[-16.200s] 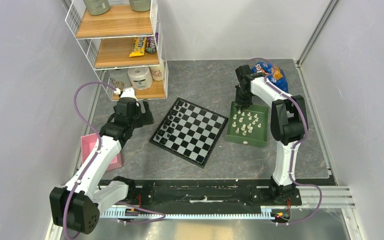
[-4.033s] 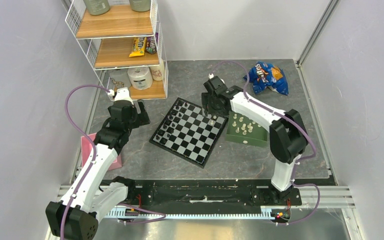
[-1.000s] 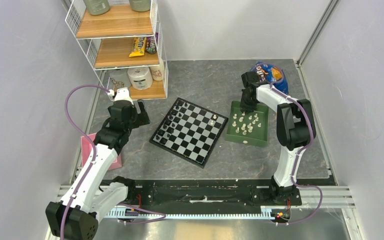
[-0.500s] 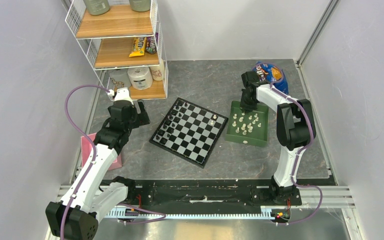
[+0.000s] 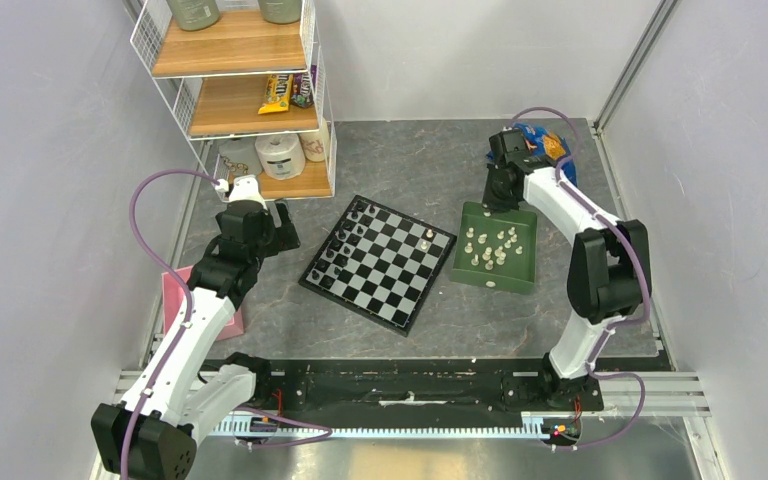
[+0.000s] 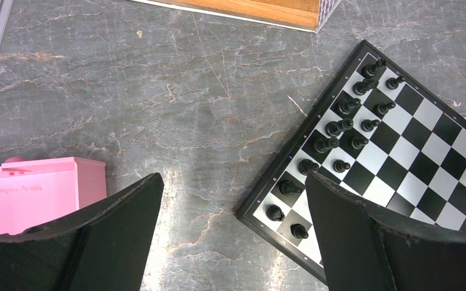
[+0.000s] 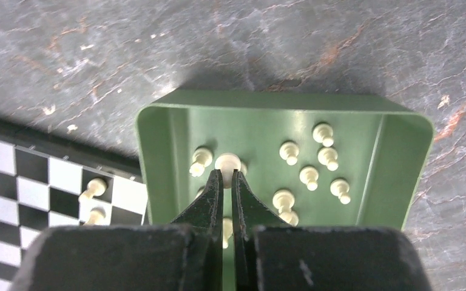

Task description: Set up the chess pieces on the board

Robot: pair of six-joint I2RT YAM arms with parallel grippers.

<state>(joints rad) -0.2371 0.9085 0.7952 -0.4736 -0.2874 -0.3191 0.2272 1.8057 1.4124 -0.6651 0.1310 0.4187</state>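
The board (image 5: 380, 262) lies at the table's middle, with black pieces along its left side and two cream pieces (image 5: 427, 238) at its right corner. Several cream chess pieces (image 5: 498, 246) stand in the green tray (image 5: 523, 272) to its right. My right gripper (image 5: 501, 197) hangs over the tray's far end. In the right wrist view it (image 7: 227, 173) is shut on a cream chess piece (image 7: 227, 162), held above the tray (image 7: 158, 139). My left gripper (image 5: 285, 226) is open and empty over bare table left of the board (image 6: 425, 139).
A wire shelf (image 5: 245, 100) with toilet rolls and snacks stands at the far left. A pink box (image 5: 175, 300) lies by the left arm. A blue chip bag (image 5: 550, 148) lies behind the tray.
The right gripper set a cream piece on the board's right corner, went back to the tray, and has now moved up with another piece. The left arm has hardly moved.
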